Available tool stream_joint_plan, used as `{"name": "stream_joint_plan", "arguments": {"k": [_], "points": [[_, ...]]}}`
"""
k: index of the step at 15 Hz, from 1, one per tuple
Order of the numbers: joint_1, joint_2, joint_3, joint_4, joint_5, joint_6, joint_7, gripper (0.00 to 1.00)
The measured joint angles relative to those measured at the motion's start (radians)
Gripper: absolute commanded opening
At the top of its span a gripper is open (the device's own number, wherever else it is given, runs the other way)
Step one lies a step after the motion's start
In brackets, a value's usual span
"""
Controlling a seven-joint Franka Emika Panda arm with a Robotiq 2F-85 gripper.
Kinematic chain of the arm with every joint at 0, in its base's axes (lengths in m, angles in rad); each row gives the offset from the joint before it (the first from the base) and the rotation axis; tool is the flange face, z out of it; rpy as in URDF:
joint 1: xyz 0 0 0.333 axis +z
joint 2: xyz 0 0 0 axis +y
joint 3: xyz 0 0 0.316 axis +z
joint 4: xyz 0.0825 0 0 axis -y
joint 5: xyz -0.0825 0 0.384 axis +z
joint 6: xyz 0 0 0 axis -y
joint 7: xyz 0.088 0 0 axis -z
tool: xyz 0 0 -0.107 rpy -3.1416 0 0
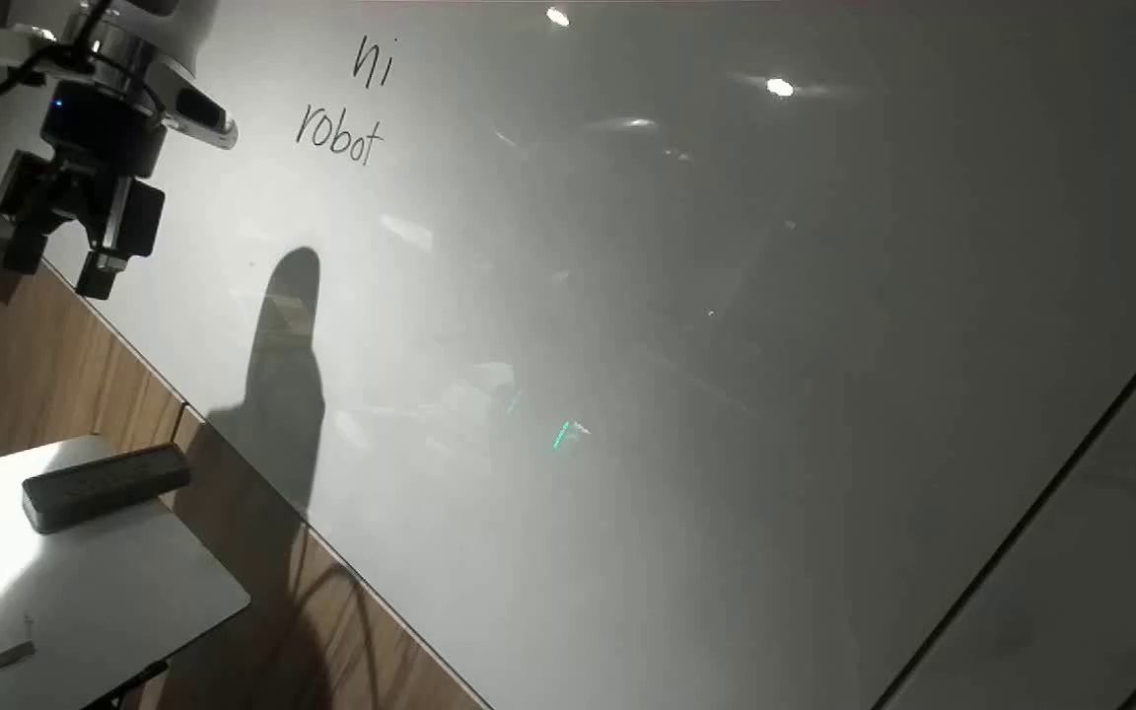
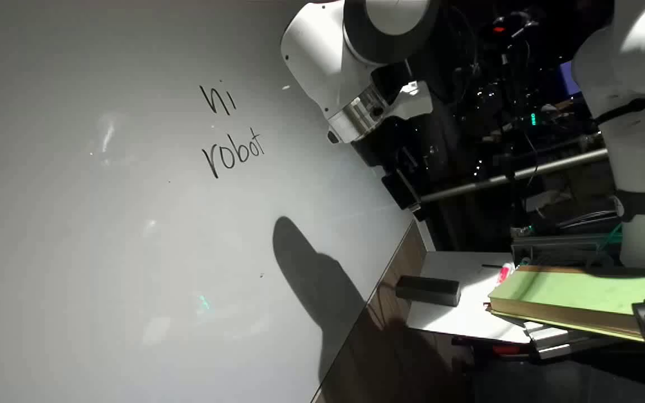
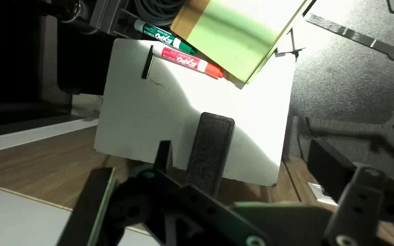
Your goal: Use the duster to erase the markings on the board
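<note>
The duster is a dark grey block lying on the small white table; it also shows in an exterior view and in the wrist view, where the gripper's linkage hides its lower end. My gripper is open and empty, held well above the table and apart from the duster. In the wrist view its spread fingers stand with the duster between them in the picture, nearer the left finger. The markings, "hi robot", stand on the white board; they also show in an exterior view.
A green book, a red marker and a green marker lie at the far side of the table. A wooden panel runs under the board's lower edge, beside the table. The arm's shadow falls on the board.
</note>
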State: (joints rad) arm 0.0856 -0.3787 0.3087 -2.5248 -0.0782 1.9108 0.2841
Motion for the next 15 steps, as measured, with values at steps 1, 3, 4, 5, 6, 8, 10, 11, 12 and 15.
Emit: {"name": "stream_joint_plan", "arguments": {"k": [1,3,4,5,6,8,10,11,12,15], "points": [[0.000,0.000,0.000,0.000,0.000,0.000,0.000,1.00],[0.000,0.000,0.000,0.000,0.000,0.000,0.000,1.00],[0.000,0.000,0.000,0.000,0.000,0.000,0.000,1.00],[0.000,0.000,0.000,0.000,0.000,0.000,0.000,1.00],[0.000,0.000,0.000,0.000,0.000,0.000,0.000,1.00],[0.000,0.000,0.000,0.000,0.000,0.000,0.000,1.00],[0.000,0.000,0.000,0.000,0.000,0.000,0.000,1.00],[0.002,0.000,-0.002,0.000,0.000,0.000,0.000,1.00],[0.004,0.001,-0.005,0.000,0.000,0.002,0.000,1.00],[0.001,0.012,-0.021,-0.003,-0.001,0.051,0.017,1.00]]}}
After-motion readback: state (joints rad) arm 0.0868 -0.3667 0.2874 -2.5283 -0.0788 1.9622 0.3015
